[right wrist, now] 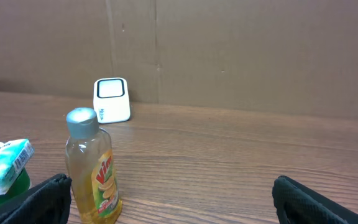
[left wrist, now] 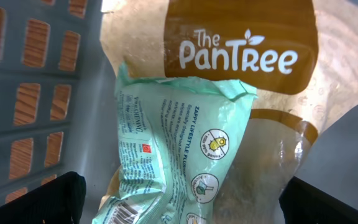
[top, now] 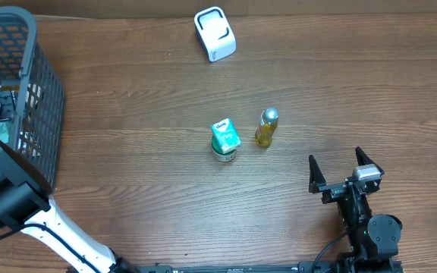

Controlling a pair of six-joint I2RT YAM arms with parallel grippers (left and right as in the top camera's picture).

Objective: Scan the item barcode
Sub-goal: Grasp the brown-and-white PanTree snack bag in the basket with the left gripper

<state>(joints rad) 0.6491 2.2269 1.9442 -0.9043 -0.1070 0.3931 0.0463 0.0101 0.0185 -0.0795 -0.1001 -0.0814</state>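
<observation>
In the left wrist view a mint-green packet [left wrist: 179,143] lies on a brown "The PanTree" bag [left wrist: 247,56] inside the grey basket [left wrist: 17,81]. A barcode [left wrist: 124,214] shows at the packet's lower end. My left gripper [left wrist: 182,202] is open, its black fingers [left wrist: 48,199] standing wide on either side of the packet without touching it. The white scanner [top: 215,33] sits at the table's far edge. My right gripper [top: 340,168] is open and empty near the front right, with a yellow Vim bottle [right wrist: 92,168] just ahead of its left finger.
The basket [top: 40,91] takes up the table's left end, with my left arm reaching into it. A teal carton [top: 224,137] rests on a green tub at mid-table, beside the yellow bottle [top: 266,127]. A cardboard wall [right wrist: 241,50] backs the table.
</observation>
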